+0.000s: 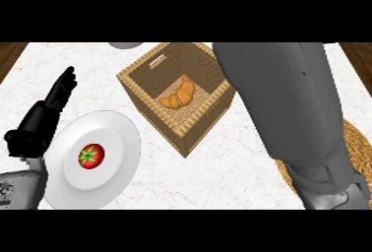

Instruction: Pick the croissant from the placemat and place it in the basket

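From the head view I see the croissant (178,95) lying inside the wicker basket (190,134). My left hand (45,118) rests at the left edge, fingers straight, holding nothing, beside the plate (109,130) with a tomato (91,156). My right forearm crosses the placemat (357,142); its hand is hidden, so I cannot tell its state.

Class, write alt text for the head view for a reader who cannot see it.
A croissant lies inside a square wicker basket on a marble counter. Left of it, a white plate holds a tomato, beside the open left hand. The right forearm covers a round woven placemat.
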Tool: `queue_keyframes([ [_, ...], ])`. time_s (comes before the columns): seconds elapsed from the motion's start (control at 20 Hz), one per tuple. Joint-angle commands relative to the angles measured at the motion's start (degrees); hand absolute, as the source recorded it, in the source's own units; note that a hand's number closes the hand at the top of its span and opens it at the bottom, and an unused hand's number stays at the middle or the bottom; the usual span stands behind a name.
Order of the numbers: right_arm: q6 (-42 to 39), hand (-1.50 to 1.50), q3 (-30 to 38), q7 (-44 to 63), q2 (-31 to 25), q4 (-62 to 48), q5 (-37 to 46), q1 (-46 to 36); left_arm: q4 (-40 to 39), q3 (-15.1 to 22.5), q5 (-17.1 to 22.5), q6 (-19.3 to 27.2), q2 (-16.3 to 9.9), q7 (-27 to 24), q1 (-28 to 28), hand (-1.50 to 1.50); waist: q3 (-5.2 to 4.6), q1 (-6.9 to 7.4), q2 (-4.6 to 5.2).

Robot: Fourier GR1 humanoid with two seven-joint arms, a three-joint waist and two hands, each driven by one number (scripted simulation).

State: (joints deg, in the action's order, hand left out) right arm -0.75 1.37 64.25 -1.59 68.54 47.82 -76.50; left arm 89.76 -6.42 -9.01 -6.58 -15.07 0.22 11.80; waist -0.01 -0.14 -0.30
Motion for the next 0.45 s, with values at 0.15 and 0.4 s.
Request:
queue_keyframes([
  [0.15,11.42,-1.50,5.98,8.26,-2.64,11.67,8.79,5.68,0.33,-1.44,0.57,-0.43,-0.89,-0.97,-2.86,0.00,0.07,-1.72,-0.64],
  [0.4,9.05,-1.50,10.61,7.61,-5.19,23.23,12.11,14.28,1.94,-1.21,0.44,0.38,-0.08,0.66,-2.45,0.00,0.12,-2.40,-0.65],
])
